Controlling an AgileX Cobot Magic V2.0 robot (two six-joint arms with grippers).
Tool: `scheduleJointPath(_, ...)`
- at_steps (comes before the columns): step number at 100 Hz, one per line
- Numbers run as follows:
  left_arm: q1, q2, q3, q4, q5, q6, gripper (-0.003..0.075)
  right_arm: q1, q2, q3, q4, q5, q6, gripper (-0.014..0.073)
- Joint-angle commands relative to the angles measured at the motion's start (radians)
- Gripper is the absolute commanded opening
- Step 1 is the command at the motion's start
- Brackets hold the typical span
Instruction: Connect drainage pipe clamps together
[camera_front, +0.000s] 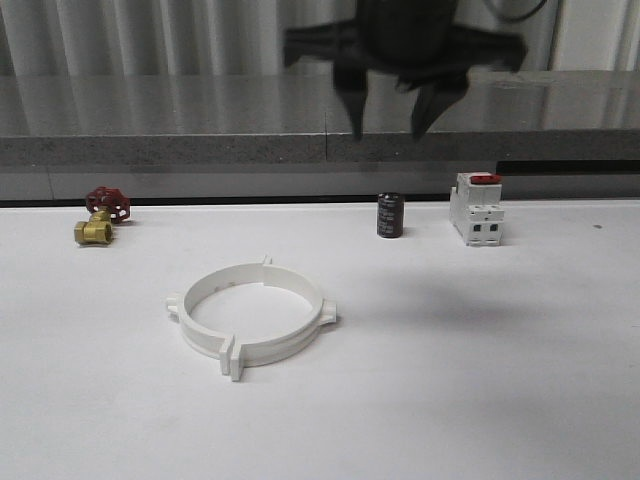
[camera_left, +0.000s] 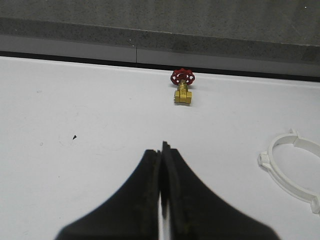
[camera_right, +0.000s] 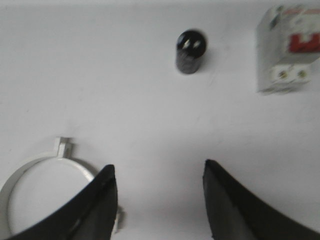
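— Front view: where did the drainage pipe clamps (camera_front: 252, 317) lie?
— On the white tabletop (camera_front: 480, 380), left of centre, below and to the left of my right gripper (camera_front: 388, 128), which hung apart above them.
— Their look?
— Two white half-rings forming a wide ring, flat tabs meeting.
— Your jaws?
— Right ones part open, empty. My left gripper (camera_left: 161, 150) had its jaws pressed together on nothing, the clamps off to one side.

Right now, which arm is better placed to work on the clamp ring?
Right, probably. The right claw hangs open above the table, and its wrist view shows the drainage pipe clamps right by its fingers. The left claw is shut and faces the brass valve, the ring off to one side.
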Motion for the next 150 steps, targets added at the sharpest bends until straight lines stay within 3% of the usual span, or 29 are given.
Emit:
scheduleJointPath(1,0.002,0.006,-0.027,0.007,-0.071,0.002,-0.002,-0.048,-0.129,-0.004,-0.063,0.013,-0.064,0.0404)
scheduleJointPath(43,0.002,0.006,-0.027,0.007,-0.071,0.002,-0.002,-0.325,-0.58,0.367,-0.107,-0.001,-0.116,0.0404)
scheduleJointPath(79,0.002,0.006,-0.027,0.007,-0.071,0.002,-0.002,-0.356,-0.986,0.757,-0.044,-0.019,-0.116,0.0401)
scheduleJointPath(86,0.002,0.006,-0.027,0.007,-0.071,0.002,-0.002,-0.356,-1.061,0.809,-0.042,-0.015,-0.116,0.0358)
scheduleJointPath(93,0.002,0.006,-0.027,0.007,-0.071,0.002,-0.002,-0.356,-1.13,0.851,-0.042,-0.015,-0.116,0.026)
scheduleJointPath(110,0.002,0.006,-0.027,0.007,-0.071,0.002,-0.002,-0.356,-1.238,0.898,-0.051,-0.016,-0.116,-0.007)
scheduleJointPath(150,0.002,0.006,-0.027,0.007,-0.071,0.002,-0.002,-0.356,-1.257,0.902,-0.064,-0.012,-0.116,-0.0067)
